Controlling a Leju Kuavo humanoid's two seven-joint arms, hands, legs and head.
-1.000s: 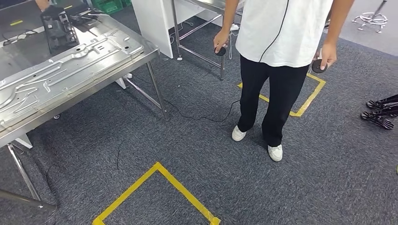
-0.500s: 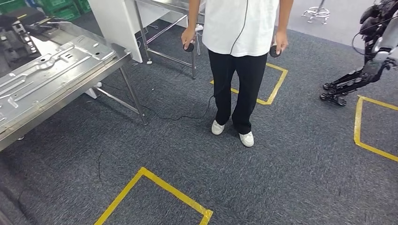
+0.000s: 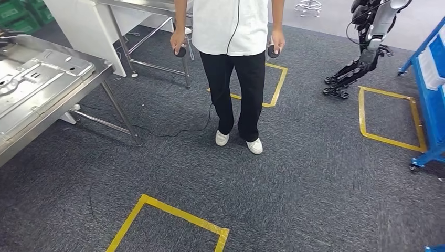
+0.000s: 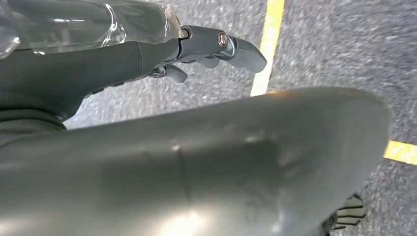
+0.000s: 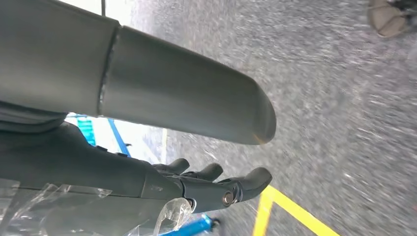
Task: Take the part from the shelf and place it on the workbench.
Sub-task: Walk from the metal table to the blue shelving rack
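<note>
The steel workbench (image 3: pixel 59 106) stands at the left in the head view, with a pressed metal panel (image 3: pixel 36 79) lying on it. A blue shelf (image 3: pixel 426 115) shows at the right edge, with pale containers (image 3: pixel 431 65) on it; I cannot make out the part there. My left hand (image 4: pixel 196 49) hangs over grey carpet, fingers extended, nothing in it. My right hand (image 5: pixel 206 187) hangs the same way, fingers apart and holding nothing, with a blue bar of the shelf beyond it.
A person (image 3: pixel 231 31) stands straight ahead with a dark round controller in each hand. Another humanoid robot (image 3: pixel 367 42) is at the back right. Yellow tape squares (image 3: pixel 173 215) mark the carpet, and a black cable (image 3: pixel 173 134) trails near the workbench leg.
The camera has swung to the right: the workbench has slid toward the left edge, the person sits nearer the middle, and the blue shelf has come into view.
</note>
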